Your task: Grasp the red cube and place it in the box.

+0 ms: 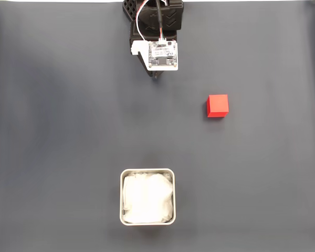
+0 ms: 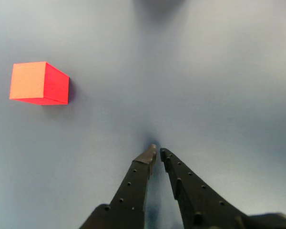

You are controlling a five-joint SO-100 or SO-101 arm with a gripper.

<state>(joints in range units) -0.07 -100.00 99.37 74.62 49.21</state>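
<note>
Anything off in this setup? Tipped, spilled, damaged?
Nothing stands out. The small matte red cube sits flat on the dark mat, the grey-rimmed square box is upright with its white lining inside, and the gripper holds nothing.

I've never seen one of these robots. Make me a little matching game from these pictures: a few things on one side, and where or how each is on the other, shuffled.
Things:
1. red cube
2. box
3. gripper
4. tabletop

Descriptions:
A. dark grey and plain
B. fingertips nearly together, holding nothing
C. lined with wrinkly white material, at the bottom middle of the fixed view
D. lying loose on the table, at the right of the fixed view

Pairs: 1-D, 2-C, 3-B, 4-A
</note>
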